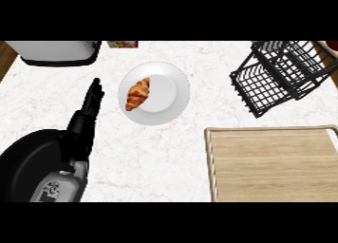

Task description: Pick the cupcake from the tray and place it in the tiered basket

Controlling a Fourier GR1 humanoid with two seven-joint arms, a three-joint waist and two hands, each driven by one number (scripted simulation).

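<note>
The cupcake shows nowhere in the head view; the wooden tray [277, 163], well to the right of the fingers, shows only bare boards and runs off the right edge. The black wire tiered basket [284, 73] lies far right of the fingertips, its top cut off. The left hand [88, 111] points up the view with fingers [95, 92] straight and together, holding nothing; the right hand is out of sight. Just right of the fingertips a white plate [164, 97] carries a croissant [137, 93]. The worktop [158, 156] is pale marble; a white appliance [56, 51] is cropped beyond the fingertips.
</note>
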